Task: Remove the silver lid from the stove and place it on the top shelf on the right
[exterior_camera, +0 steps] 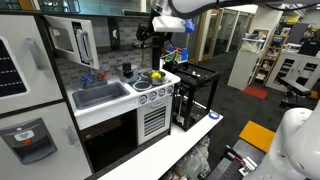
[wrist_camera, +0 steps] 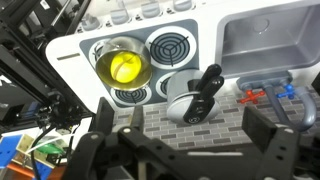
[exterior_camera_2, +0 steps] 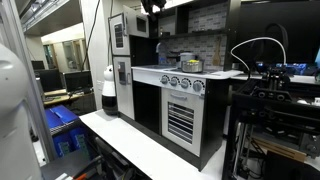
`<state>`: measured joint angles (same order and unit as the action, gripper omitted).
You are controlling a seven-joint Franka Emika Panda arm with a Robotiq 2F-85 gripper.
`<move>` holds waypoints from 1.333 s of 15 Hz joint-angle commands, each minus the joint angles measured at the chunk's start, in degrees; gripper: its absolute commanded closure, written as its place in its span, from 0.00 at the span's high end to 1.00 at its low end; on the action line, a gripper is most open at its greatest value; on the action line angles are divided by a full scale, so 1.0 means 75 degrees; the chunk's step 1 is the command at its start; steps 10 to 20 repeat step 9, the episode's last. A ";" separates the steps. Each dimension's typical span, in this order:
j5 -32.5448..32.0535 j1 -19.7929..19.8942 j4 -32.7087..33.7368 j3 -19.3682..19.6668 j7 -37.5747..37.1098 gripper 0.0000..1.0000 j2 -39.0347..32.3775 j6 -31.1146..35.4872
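In an exterior view the arm reached in from 1 o'clock, its gripper [exterior_camera: 150,32] hanging high above the stove [exterior_camera: 145,86]. In an exterior view the gripper [exterior_camera_2: 150,8] sat at 12 o'clock, too dark to read. In the wrist view its fingers [wrist_camera: 100,128] were spread wide and held nothing; the silver lid lay on the stove, at 4 o'clock of the pot [wrist_camera: 122,65].
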<state>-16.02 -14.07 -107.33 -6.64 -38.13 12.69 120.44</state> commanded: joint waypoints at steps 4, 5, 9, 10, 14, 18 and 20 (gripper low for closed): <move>0.1155 0.0539 -0.1101 -0.0237 0.0456 1.00 0.0761 -0.0357; 0.1260 0.0605 -0.1183 -0.0226 0.0462 1.00 0.0768 -0.0405; 0.1232 0.0828 -0.1115 -0.0372 0.0317 1.00 0.0597 -0.0514; 0.1232 0.0828 -0.1115 -0.0372 0.0317 1.00 0.0597 -0.0514; 0.1232 0.0828 -0.1115 -0.0372 0.0317 1.00 0.0597 -0.0514; 0.1232 0.0828 -0.1115 -0.0372 0.0317 1.00 0.0597 -0.0514; 0.1232 0.0828 -0.1115 -0.0372 0.0317 1.00 0.0597 -0.0514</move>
